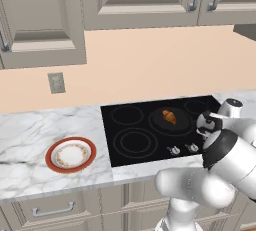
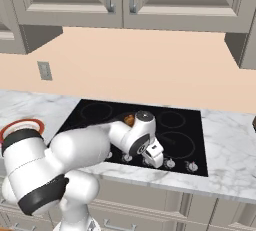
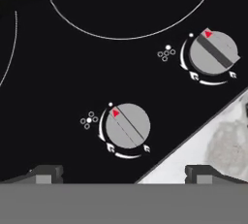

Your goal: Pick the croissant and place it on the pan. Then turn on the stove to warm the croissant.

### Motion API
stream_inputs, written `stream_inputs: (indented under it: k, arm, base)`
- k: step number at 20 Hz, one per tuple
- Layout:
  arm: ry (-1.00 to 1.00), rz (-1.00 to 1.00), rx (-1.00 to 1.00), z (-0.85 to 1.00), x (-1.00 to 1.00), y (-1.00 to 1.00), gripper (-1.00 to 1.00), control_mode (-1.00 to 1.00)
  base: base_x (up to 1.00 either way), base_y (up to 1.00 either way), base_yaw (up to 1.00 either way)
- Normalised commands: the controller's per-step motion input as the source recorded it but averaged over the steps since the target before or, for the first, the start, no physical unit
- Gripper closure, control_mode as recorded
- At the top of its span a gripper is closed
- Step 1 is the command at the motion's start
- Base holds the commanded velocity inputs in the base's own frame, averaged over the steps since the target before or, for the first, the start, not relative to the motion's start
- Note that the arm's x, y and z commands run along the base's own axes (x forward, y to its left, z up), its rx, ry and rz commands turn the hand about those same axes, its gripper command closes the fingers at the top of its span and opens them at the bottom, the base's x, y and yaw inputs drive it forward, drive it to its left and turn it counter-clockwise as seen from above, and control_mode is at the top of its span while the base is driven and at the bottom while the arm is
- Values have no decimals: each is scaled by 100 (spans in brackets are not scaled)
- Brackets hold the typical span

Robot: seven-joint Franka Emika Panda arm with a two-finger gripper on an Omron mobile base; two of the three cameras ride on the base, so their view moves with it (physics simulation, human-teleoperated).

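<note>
With the croissant point(image 1: 169, 116) in the pan point(image 1: 170, 120), the released gripper point(image 3: 123, 173) should centre over the nearer knob point(image 3: 127, 125) before clenching.

A white plate point(image 1: 70, 155) with a red-orange rim sits on the marble counter point(image 1: 30, 135), well to the left of the cooktop. A grey outlet point(image 1: 56, 83) is set in the peach wall point(image 1: 150, 65) above the counter. Beige cabinets point(image 1: 140, 0) hang overhead, and a drawer point(image 1: 52, 209) with a bar handle sits below the counter.
</note>
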Motion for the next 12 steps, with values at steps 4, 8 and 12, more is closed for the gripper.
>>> stream_inputs:
  k: [4,8,12]
  arm:
    - [2,0,0,-15,8,-7,-100,-100]
    - [2,0,0,-15,7,-7,-100,-100]
    - [3,0,0,-12,10,-8,-100,-100]
  base:
    - [0,0,0]
    - [0,0,0]
    - [0,0,0]
